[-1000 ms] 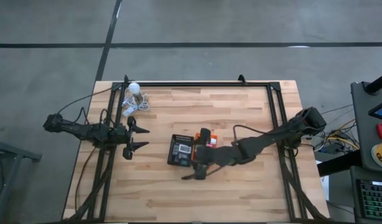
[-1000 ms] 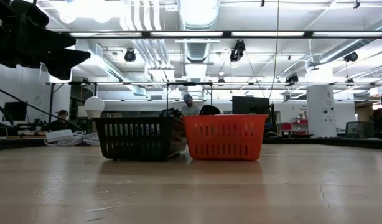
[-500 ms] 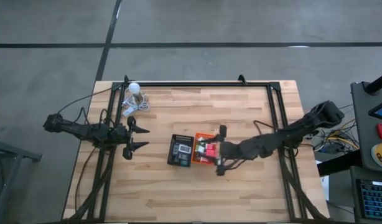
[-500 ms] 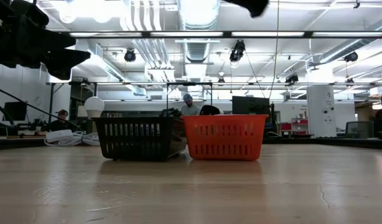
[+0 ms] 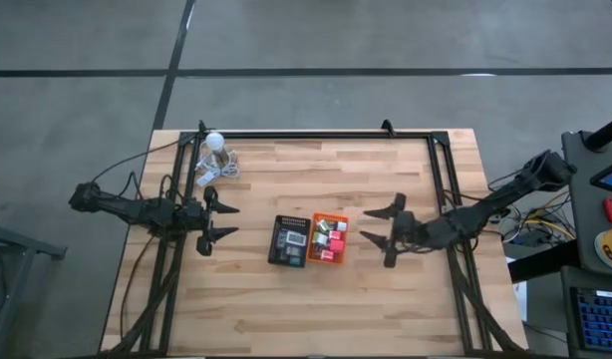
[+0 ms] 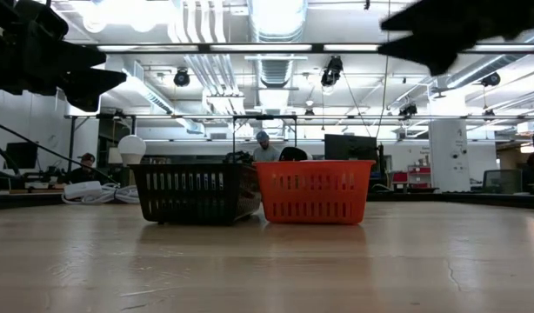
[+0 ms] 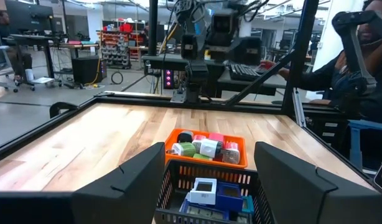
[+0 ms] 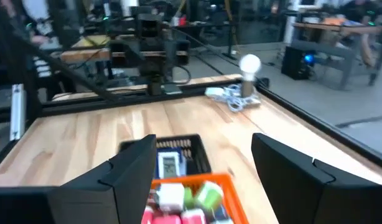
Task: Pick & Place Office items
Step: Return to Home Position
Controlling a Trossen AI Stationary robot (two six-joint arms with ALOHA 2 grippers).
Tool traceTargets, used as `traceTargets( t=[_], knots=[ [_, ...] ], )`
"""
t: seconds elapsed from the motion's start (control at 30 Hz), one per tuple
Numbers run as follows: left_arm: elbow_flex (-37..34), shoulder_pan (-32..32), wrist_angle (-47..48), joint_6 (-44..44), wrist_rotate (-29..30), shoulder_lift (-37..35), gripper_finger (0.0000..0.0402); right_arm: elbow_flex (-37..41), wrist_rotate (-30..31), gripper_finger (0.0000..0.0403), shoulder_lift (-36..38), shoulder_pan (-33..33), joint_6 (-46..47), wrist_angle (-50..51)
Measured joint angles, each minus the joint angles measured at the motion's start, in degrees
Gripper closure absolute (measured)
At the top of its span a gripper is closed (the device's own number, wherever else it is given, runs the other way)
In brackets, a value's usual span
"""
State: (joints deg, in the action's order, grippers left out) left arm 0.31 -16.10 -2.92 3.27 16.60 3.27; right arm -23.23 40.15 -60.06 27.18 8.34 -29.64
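Observation:
The office items are small blocks lying in two trays at mid-table. Red, pink, green and white pieces (image 5: pixel 329 239) fill the orange tray (image 5: pixel 315 218); white, blue and teal pieces (image 5: pixel 291 240) lie in the black tray (image 5: pixel 275 242) at its left. The left wrist view shows the same blocks (image 7: pixel 206 148) and the orange tray's rim (image 7: pixel 206 132). My left gripper (image 5: pixel 235 221) hovers open, left of the black tray. My right gripper (image 5: pixel 366 225) hovers open, just right of the orange tray, holding nothing. The right wrist view looks over both trays between open fingers (image 8: pixel 203 140).
A white ball with coiled grey cable (image 5: pixel 215 150) lies at the table's far left corner. A black frame (image 5: pixel 316 134) runs along the far edge and both sides. Bare wood lies near of the trays. People sit in the room beyond the table.
My right gripper has drawn back from over the orange tray toward the table's right edge, coming away empty, and it now shows at the top of the low view. The blocks and trays have stayed where they were. My left arm has kept still.

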Motion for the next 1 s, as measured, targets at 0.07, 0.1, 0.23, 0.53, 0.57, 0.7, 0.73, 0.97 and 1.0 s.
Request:
traceTargets(
  t=[0.07,0.1,0.23,0.53,0.57,0.7,0.73,0.97,1.0],
  knots=[
    [0.0,0.0,0.0,0.0,0.0,0.0,0.0149,3.5,3.3,0.0142,1.8,1.3,2.0,-1.5],
    [0.0,0.0,0.0,0.0,0.0,0.0,0.0149,5.4,4.6,0.0142,2.3,1.9,2.5,-3.3],
    [0.0,0.0,0.0,0.0,0.0,0.0,0.0149,13.0,5.3,0.0142,2.4,3.1,1.9,-16.5],
    [0.0,0.0,0.0,0.0,0.0,0.0,0.0149,22.2,5.1,0.0142,2.8,3.2,-0.2,-29.7],
    [0.0,0.0,0.0,0.0,0.0,0.0,0.0149,22.8,5.2,0.0142,3.3,3.2,0.2,-29.4],
    [0.0,0.0,0.0,0.0,0.0,0.0,0.0149,22.8,6.7,0.0140,4.6,3.2,0.7,-26.6],
    [0.0,0.0,0.0,0.0,0.0,0.0,0.0149,22.8,7.3,0.0140,4.6,3.2,0.7,-26.3],
    [0.0,0.0,0.0,0.0,0.0,0.0,0.0149,22.7,16.7,0.0149,5.2,3.2,15.5,-7.0],
    [0.0,0.0,0.0,0.0,0.0,0.0,0.0149,22.7,20.1,0.0150,5.9,3.2,22.2,0.4]
  ],
)
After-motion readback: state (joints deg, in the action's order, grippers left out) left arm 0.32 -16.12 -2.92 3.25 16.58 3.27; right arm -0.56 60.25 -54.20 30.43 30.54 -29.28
